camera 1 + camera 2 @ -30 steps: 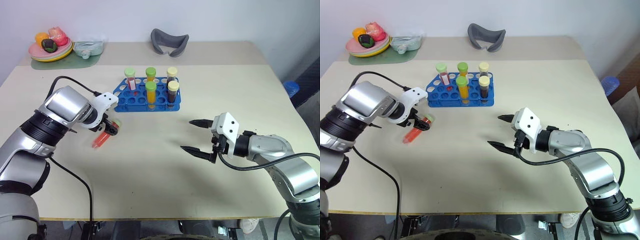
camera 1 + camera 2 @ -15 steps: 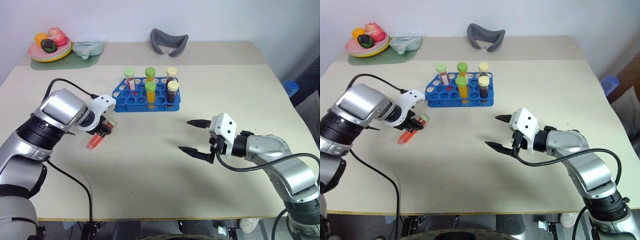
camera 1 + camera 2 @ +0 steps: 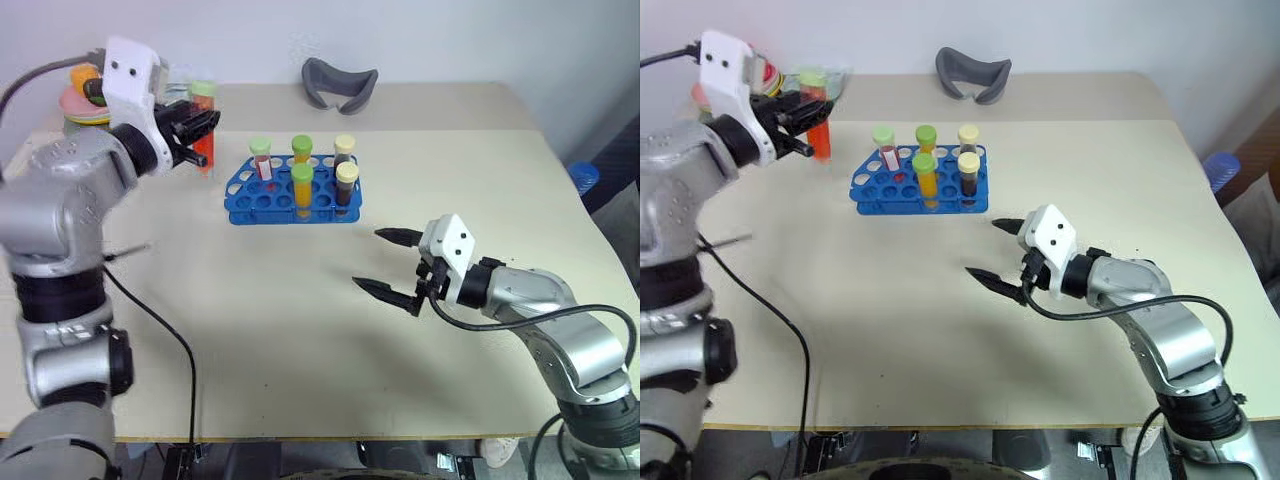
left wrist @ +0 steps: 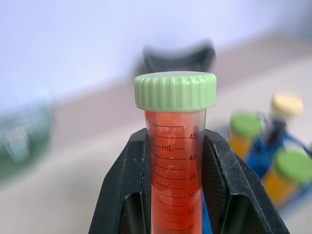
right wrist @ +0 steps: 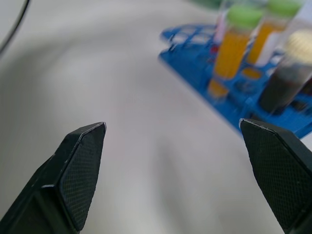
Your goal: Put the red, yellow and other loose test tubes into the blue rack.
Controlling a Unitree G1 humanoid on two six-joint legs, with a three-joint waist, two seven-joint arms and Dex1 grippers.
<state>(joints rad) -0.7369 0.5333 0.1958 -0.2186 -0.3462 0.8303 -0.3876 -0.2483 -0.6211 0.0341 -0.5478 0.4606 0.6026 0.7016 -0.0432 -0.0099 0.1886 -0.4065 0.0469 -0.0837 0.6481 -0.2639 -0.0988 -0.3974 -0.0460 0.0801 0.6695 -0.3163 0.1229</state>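
The left gripper (image 3: pixel 197 128) clamps the red tube (image 4: pixel 176 161) upright, raised beside the blue rack (image 3: pixel 291 196) on its far left, likely so it can drop cap-up into an empty hole. The right gripper (image 3: pixel 394 265) hangs with fingers wide and empty in front of the rack, ready for another tube.
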